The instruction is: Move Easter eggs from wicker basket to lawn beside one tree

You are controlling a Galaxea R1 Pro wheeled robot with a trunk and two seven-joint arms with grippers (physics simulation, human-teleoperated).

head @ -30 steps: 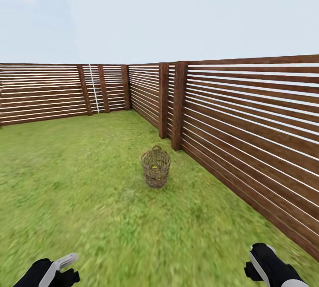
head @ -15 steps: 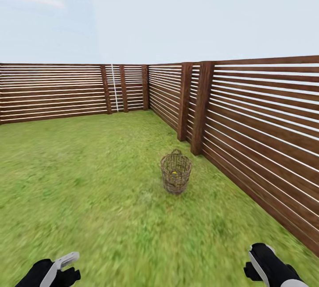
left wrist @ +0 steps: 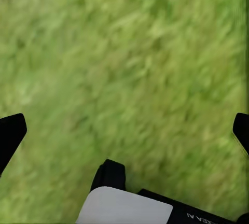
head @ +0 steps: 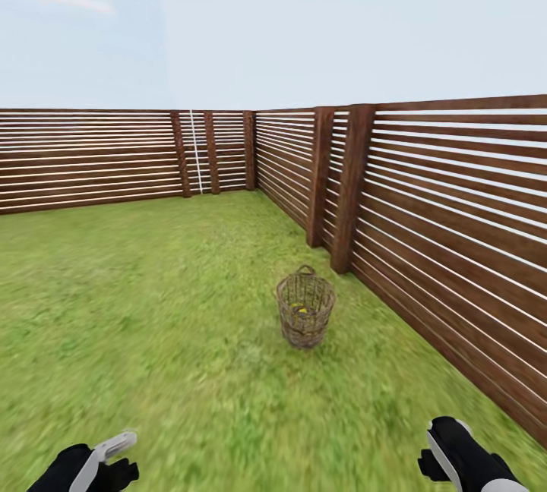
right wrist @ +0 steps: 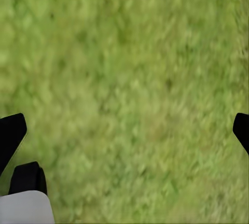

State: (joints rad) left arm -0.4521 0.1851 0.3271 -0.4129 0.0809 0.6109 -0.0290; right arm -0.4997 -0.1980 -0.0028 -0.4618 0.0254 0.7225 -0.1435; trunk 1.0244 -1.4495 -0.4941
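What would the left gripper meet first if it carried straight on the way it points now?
Most likely the lawn. The left gripper has its jaws spread wide with bare grass between and beyond them, nothing else in line. How far off the grass lies is unclear.

Head view looks forward down the lawn [head: 152,310]; both wrist views face grass close below.

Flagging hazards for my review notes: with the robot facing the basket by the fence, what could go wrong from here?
1. The wicker basket stands near the wooden fence; driving up could bring the right gripper against the slats.
2. The basket is tall and narrow; a reach for the yellow egg deep inside may tip it.
3. Both grippers, left included, are open and empty over the lawn, so every grasp is still ahead.
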